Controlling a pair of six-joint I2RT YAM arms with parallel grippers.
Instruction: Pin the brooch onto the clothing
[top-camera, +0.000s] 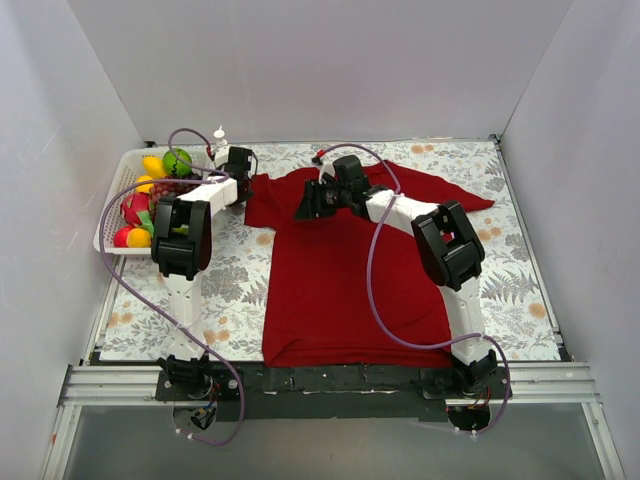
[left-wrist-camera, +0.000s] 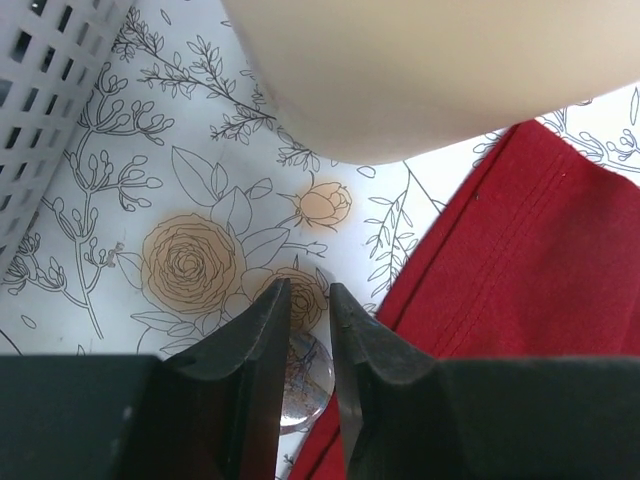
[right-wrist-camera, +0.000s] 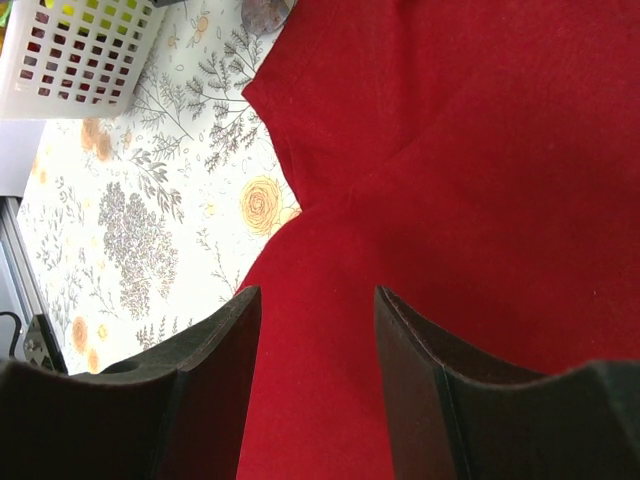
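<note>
At the far left edge of the shirt: left gripper (top-camera: 242, 158) low over the floral table cover (top-camera: 230, 290), just beside the left sleeve. Left wrist view: its fingers (left-wrist-camera: 262, 350) stand nearly together, a narrow slit between them. Brooch (left-wrist-camera: 305, 385) shows through that slit, a small glassy round disc lying flat on the cover, right at the sleeve's edge; both fingers hide its sides. Cannot tell if the gripper clamps it or only sits over it. Being round, it shows no long axis.

Clothing (top-camera: 340, 290): dark red T-shirt spread flat. Long axis runs near to far, hem toward the arm bases, sleeves and neck end toward the back wall.

Right gripper (top-camera: 305, 208) over the upper chest near the left sleeve's armpit, fingers part open, nothing between them but red fabric (right-wrist-camera: 450, 150).

White perforated basket (top-camera: 105, 215) of toy fruit at far left, near the left gripper.
</note>
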